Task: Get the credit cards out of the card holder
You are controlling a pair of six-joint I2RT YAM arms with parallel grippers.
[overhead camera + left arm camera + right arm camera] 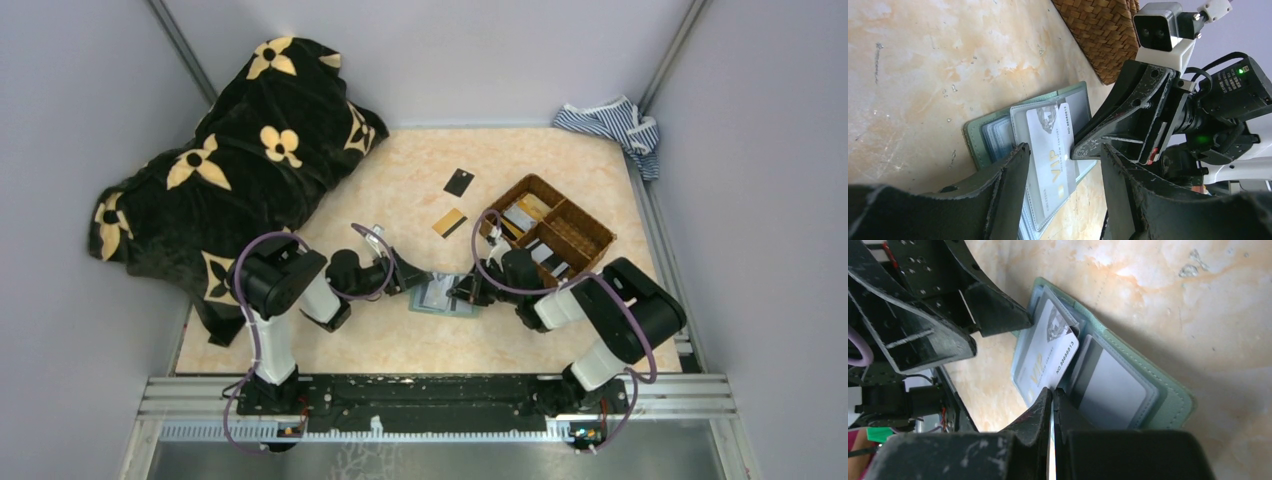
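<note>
The tabletop (400, 190) is a pale cream-and-orange marbled surface, scuffed and flecked in the wrist views, boxed in by plain grey-lilac walls. A black blanket (250, 150) with cream flower shapes is heaped over its far-left corner, and a blue-striped cloth (610, 122) is bunched in the far-right corner. A brown woven basket (535, 180) with dividers stands at the right. A black card (459, 182) and a gold card (449, 222) lie loose just left of it, apart from each other.

The card holder (445, 296) lies open and flat near the tabletop's near-middle, between the two arms, its sage-green cover (1168, 395) down and clear sleeves up. A pale credit card (1048, 160) lettered "VIP" lies across the sleeves.

The right gripper (1052, 392) has its jaws together, clamped on that card's edge, a white sliver showing between them. The left gripper (1064, 150) has its jaws apart, one on either side of the card over the holder.

From above, both grippers cover only the ends of the holder, so the card shows between them. How much of the card sits inside a sleeve cannot be told, nor whether the left jaws touch the holder. The basket's contents are too small to make out beyond light and dark flat pieces. The blanket hides the tabletop's left edge.
</note>
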